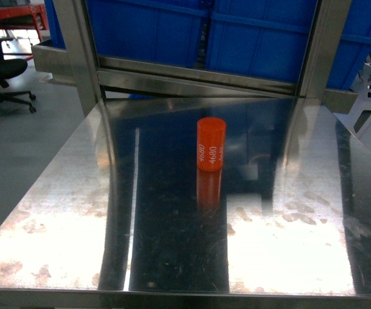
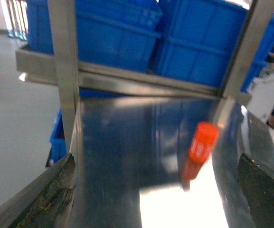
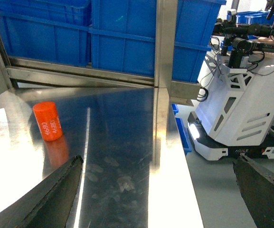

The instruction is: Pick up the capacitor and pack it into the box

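Capacitor (image 1: 211,145), small and orange, stands up on the shiny metal table (image 1: 63,219); left gripper (image 2: 158,199) and right gripper (image 3: 158,199) both gape wide, holding nothing

You have open table (image 1: 172,257) all around the capacitor (image 1: 211,145); only the frame rail (image 1: 198,77) and posts (image 1: 76,51) block behind.

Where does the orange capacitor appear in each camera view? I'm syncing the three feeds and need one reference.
Head: the orange capacitor stands upright near the middle of the steel table.
Left wrist: right of centre, blurred, between the open fingers.
Right wrist: far left, upright on the table.
Shared landmark: the blue bins behind the steel frame, in all three views.
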